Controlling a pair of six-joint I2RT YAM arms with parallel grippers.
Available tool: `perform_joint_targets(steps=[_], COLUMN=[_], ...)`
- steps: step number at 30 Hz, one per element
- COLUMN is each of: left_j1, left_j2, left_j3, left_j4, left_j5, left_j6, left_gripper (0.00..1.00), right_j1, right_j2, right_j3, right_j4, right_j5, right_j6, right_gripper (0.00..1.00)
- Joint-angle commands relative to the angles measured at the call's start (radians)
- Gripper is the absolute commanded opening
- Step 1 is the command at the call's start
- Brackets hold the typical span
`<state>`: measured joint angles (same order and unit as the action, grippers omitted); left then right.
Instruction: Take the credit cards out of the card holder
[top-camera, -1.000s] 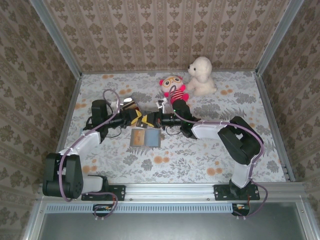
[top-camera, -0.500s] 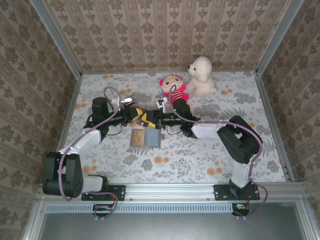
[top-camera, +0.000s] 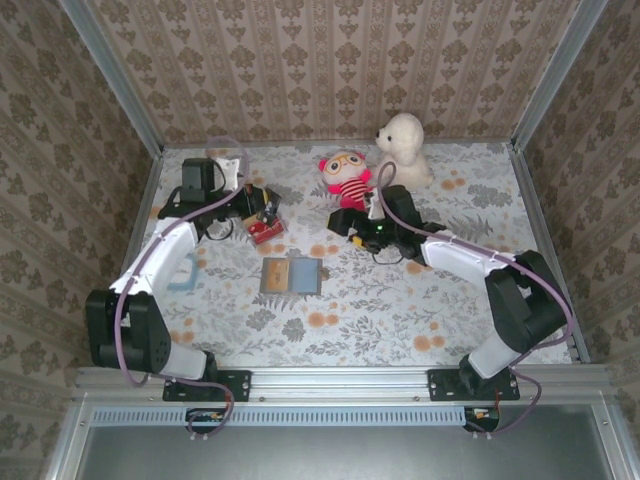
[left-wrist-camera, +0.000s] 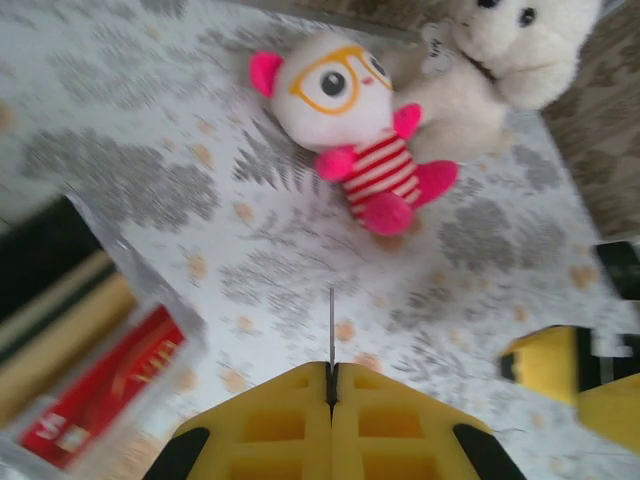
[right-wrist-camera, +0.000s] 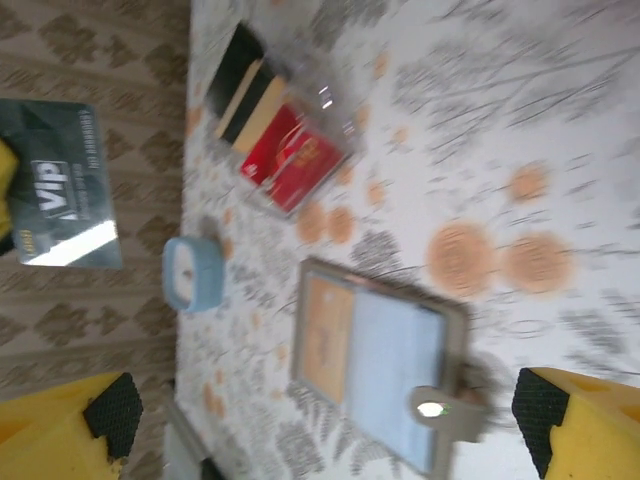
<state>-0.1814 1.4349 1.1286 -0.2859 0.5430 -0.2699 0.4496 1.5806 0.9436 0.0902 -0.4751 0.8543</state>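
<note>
The left fingers pinch a dark card edge-on, just beside a clear tray holding a red card, toward the tabletop's far-left corner. The right fingers gape wide. The card holder lies open mid-tabletop.

The dark grey card, on the left side of the scene, bears the large white letters "VIP" on its face; the small print beside these letters is too blurred to read; the red card, lying in a clear tray, carries gold lettering, but it also is too blurred to read.
</note>
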Motion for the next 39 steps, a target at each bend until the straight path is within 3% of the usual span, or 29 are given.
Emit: perform_joint_targets(steps=[1,9,18,25,39], left_j1=[0.008,0.018,0.043,0.058,0.086], left_j2=[0.045,0.193,0.319,0.436,0.576], left_j3=[0.079,0.273,0.354,0.464,0.577], left_j4=[-0.072,-0.206,-0.277,-0.328,-0.423], left_j5=[-0.144,-0.235,-0.130,-0.133,-0.067], left_j6=[0.240,0.557,0.887,0.991,1.063], left_gripper=[0.00,0.00,0.00,0.00,0.00], right_j1=[-0.055,-0.181,-0.263,-0.272,-0.272], right_j2=[-0.049,-0.075,-0.113,-0.084,-0.057], right_j3=[-0.028,-0.049,-0.104,-0.114,-0.111], right_j4=[-0.143,-0.204,-0.198,-0.176,-0.147], right_j5=[0.069,-0.028,-0.063,-0.091,-0.119], right_j6=[-0.118,-0.212,-0.239,-0.207,-0.155], right_gripper=[1.00,1.00,1.00,1.00,1.00])
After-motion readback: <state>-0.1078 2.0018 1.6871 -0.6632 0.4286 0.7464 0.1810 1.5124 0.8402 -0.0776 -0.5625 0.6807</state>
